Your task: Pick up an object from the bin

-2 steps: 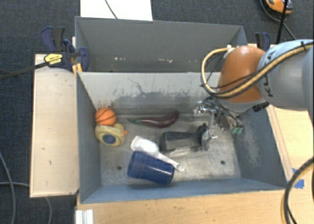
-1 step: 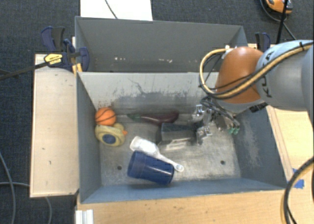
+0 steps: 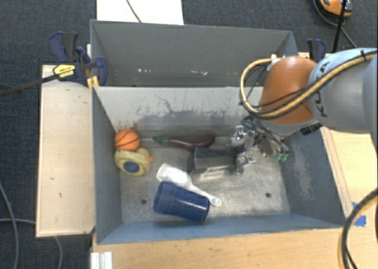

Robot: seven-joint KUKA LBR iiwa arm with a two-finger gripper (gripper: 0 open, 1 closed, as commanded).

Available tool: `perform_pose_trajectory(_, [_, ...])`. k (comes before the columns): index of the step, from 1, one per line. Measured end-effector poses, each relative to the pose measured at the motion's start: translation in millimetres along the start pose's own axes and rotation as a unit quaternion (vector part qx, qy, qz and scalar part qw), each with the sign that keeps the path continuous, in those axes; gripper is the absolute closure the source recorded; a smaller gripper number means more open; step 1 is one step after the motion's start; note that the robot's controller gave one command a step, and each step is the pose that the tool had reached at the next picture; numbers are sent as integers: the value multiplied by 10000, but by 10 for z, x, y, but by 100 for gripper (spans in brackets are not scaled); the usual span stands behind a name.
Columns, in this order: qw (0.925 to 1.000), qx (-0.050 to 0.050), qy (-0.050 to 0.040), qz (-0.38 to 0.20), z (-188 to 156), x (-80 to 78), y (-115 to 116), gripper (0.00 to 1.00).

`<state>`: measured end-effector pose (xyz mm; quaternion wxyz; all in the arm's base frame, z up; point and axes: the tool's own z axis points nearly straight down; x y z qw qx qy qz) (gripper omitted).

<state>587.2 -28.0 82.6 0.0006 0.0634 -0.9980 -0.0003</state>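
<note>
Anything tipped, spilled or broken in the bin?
Only the blue cup: it lies on its side near the front wall, with a white plastic piece resting against it. Nothing looks spilled or broken. The tool sits low by the dark block mid-bin.

The gripper (image 3: 245, 154) is covering the right end of a dark block (image 3: 207, 157), and the blue cup (image 3: 179, 202) is perhaps hiding part of the white bottle (image 3: 172, 174).
</note>
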Motion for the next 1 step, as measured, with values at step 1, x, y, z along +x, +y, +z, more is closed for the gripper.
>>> perform_pose_trajectory(1, [9995,4,11,322,-1194,6,52,100])
